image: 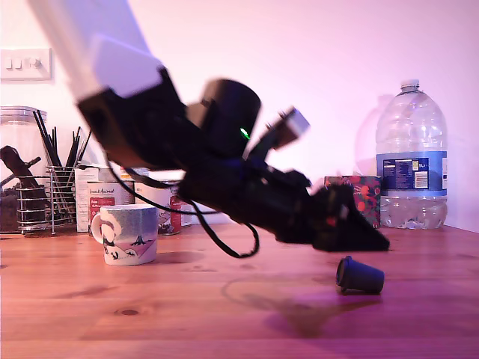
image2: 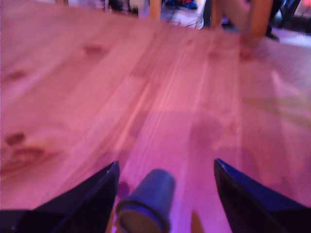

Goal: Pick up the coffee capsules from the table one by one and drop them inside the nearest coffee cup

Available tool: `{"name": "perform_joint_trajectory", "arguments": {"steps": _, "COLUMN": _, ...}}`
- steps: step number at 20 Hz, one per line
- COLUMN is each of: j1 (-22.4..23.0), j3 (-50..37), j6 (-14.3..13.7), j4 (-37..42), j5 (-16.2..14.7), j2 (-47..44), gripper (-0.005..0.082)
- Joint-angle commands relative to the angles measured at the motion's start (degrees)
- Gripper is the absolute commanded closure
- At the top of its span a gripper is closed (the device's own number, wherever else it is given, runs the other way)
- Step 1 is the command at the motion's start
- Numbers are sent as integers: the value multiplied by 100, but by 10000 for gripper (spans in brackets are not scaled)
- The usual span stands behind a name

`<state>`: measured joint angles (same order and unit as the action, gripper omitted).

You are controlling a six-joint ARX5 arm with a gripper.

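Observation:
One dark coffee capsule (image: 360,276) lies on its side on the reddish-brown table (image: 224,314), right of centre in the exterior view. My black gripper (image: 367,238) hangs tilted just above and a little behind it. In the wrist view the capsule (image2: 148,201) lies between my two spread fingers (image2: 92,199), untouched, so the gripper (image2: 165,167) is open. The white coffee cup (image: 127,234) with penguin figures stands at the exterior view's left, well away from the capsule.
A large water bottle (image: 412,157) stands at the back right of the exterior view, a patterned box (image: 358,196) beside it. Tins (image: 108,196), a jar (image: 19,168) and a wire utensil holder (image: 56,191) crowd the back left. A black cable (image: 224,243) droops under the arm.

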<state>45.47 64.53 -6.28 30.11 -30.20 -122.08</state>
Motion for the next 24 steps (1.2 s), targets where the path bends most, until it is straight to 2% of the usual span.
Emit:
{"name": "perform_joint_trajectory", "arguments": {"steps": 1, "j1": 0, "j3": 94, "j6": -87, "j4": -225, "j5": -35, "j2": -210, "gripper": 216}}
{"name": "perform_joint_trajectory", "arguments": {"steps": 9, "j1": 0, "j3": 153, "j6": -278, "j4": -789, "j5": 81, "j2": -212, "gripper": 216}}
{"name": "perform_joint_trajectory", "arguments": {"steps": 17, "j1": 2, "j3": 153, "j6": -275, "j4": -905, "j5": 166, "j2": -212, "gripper": 224}}
{"name": "perform_joint_trajectory", "arguments": {"steps": 21, "j1": 2, "j3": 153, "j6": -275, "j4": -911, "j5": 221, "j2": -212, "gripper": 382}}
{"name": "perform_joint_trajectory", "arguments": {"steps": 24, "j1": 2, "j3": 153, "j6": -282, "j4": -918, "j5": 243, "j2": -212, "gripper": 432}}
